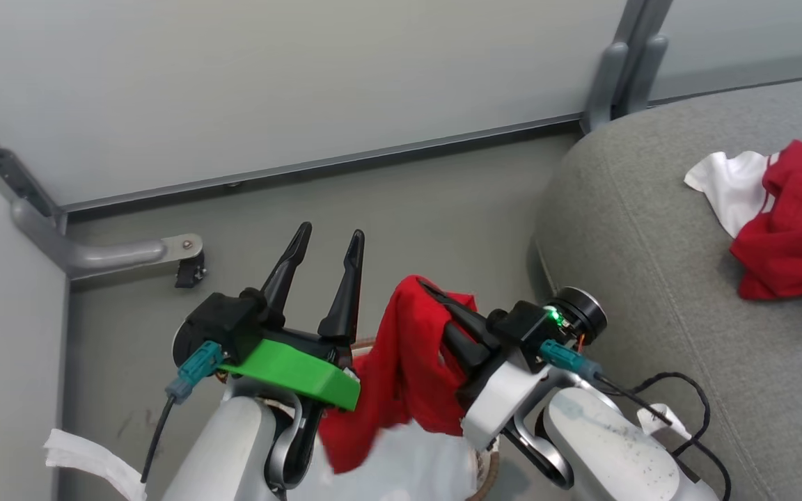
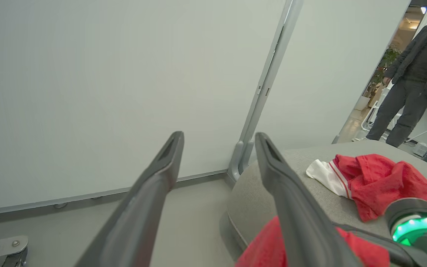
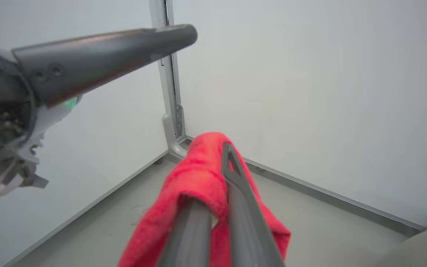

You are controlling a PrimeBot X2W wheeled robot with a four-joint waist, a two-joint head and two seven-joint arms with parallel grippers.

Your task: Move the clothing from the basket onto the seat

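Two garments: a red-and-white garment [image 1: 784, 223] at three o'clock and a red garment [image 1: 401, 369] near centre. Two grippers, the left gripper [image 1: 330, 231] at eight o'clock and the right gripper [image 1: 436, 296] at five, two jaws each. One seat [image 1: 651, 278]. One basket [image 1: 486, 476] at six o'clock. One person [image 2: 413, 74] at two o'clock in the left wrist view.

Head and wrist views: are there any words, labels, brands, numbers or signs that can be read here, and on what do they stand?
None can be read.
The red garment in the right gripper and the red-and-white garment on the seat show no print.
The small white tag is too small to read.
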